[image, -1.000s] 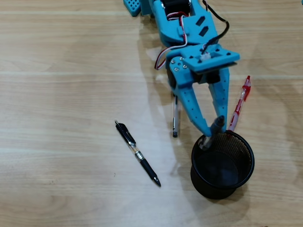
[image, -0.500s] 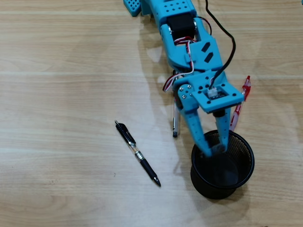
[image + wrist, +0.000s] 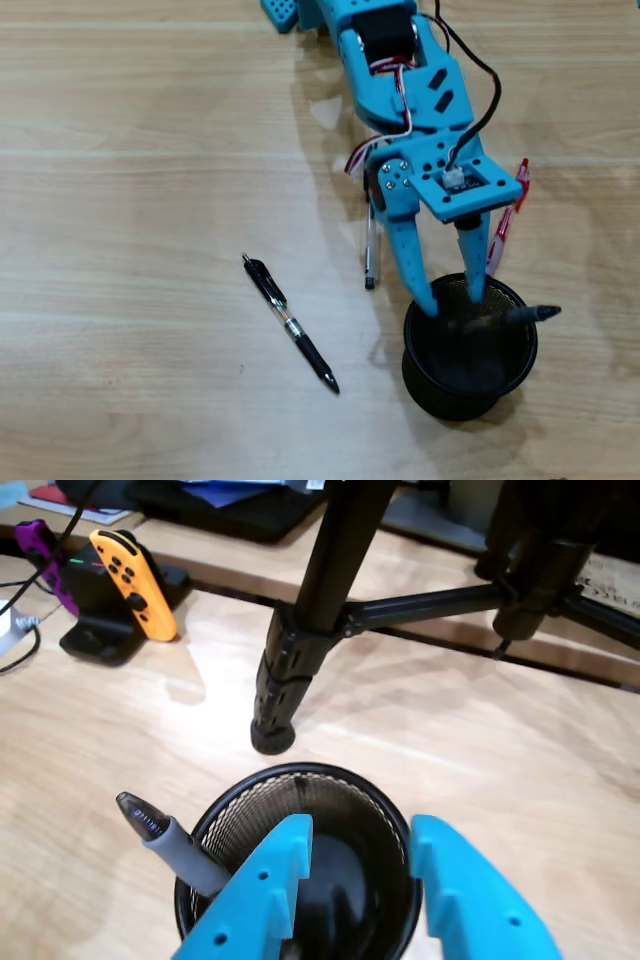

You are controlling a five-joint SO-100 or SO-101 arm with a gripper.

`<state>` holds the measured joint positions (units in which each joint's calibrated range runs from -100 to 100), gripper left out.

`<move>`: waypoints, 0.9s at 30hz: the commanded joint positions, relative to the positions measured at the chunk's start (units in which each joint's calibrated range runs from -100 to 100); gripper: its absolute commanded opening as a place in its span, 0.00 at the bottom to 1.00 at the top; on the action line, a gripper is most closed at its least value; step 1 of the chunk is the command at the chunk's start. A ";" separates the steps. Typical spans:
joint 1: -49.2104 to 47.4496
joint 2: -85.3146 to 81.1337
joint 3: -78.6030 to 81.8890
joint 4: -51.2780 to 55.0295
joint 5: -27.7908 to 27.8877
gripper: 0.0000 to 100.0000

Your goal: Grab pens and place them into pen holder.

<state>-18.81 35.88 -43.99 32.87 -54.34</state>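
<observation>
The arm's blue body covers the upper end of one pen in the overhead view: a slim grey pen (image 3: 371, 252) lying just left of the gripper (image 3: 455, 307). A red and clear pen (image 3: 507, 215) lies on its right, whose lower end is hidden behind the pen holder (image 3: 428, 378). The wrist view cuts off the fingers' bases at the bottom edge. The holder is a round black wire-mesh cup with a solid rim, standing on pale wood-grain table (image 3: 140, 200). The blue plastic fingers (image 3: 262, 892) are spread apart, gripping nothing, their tips dipping inside the cup's mouth. A grey-gripped pen (image 3: 168, 841) leans in the cup, its tip poking out over the rim. A black pen (image 3: 290, 323) lies well apart to the left. Beyond the cup stands a black tripod leg (image 3: 300, 640); an orange game controller (image 3: 133, 583) sits far left.
</observation>
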 commanded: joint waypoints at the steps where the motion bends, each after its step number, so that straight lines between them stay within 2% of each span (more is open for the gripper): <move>1: 1.97 -9.04 -2.03 10.82 0.16 0.02; 12: 3.33 -26.09 16.54 30.62 0.16 0.02; 24: 4.24 -36.68 40.79 31.31 -0.35 0.02; 27: 4.33 -37.01 44.84 31.23 -1.92 0.02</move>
<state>-15.56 2.63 -2.17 63.93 -54.65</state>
